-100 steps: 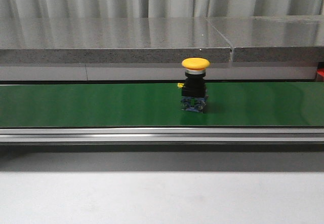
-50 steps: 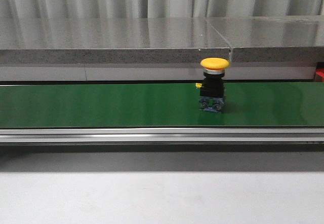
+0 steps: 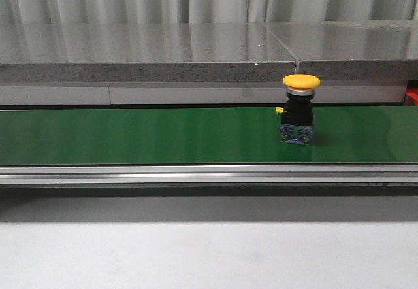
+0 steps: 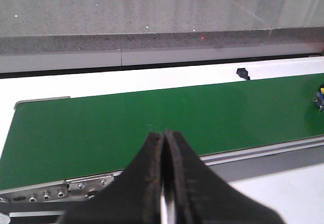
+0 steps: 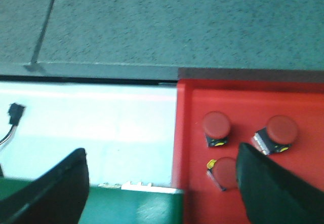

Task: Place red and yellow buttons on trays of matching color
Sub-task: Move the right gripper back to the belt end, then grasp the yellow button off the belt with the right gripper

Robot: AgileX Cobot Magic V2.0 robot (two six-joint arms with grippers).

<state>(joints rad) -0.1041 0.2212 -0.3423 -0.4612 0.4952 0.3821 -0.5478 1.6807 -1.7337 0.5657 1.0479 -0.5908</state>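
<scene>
Yellow button (image 3: 300, 108) stands upright on the green belt (image 3: 130, 135), right of centre: rigid, probably light, top-heavy; best gripped around its black body. Left claw (image 4: 163, 148) closed, empty; right claw (image 5: 162, 183) spread above the red tray (image 5: 304, 102).

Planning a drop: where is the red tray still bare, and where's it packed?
The red tray is bare along its far strip toward the grey ledge and beside its left wall. Three red buttons crowd the near middle, between the right hand's fingers.
</scene>
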